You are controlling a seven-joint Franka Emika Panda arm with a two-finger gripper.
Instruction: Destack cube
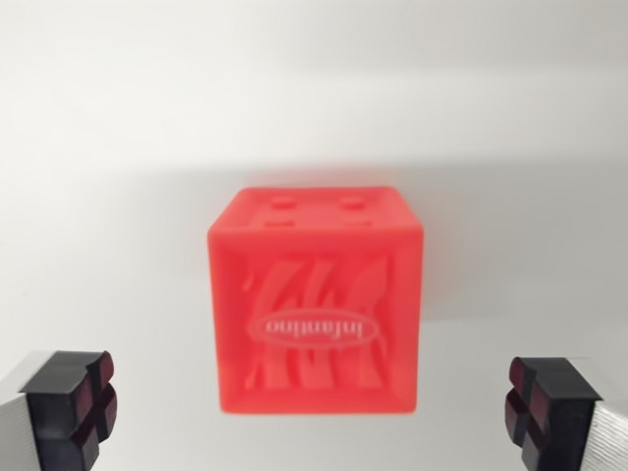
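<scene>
A bright red-orange plastic cube [314, 299] fills the middle of the wrist view. It has raised studs on its far face and a wavy relief with an oval logo on the face toward me. My gripper [314, 412] is open, its two dark fingertips [74, 402] at the lower corners of the picture. The cube sits between and beyond them, touching neither. No second cube shows; whatever lies under this one is hidden.
A plain white surface [314, 88] surrounds the cube on all sides, with a soft shadow behind it.
</scene>
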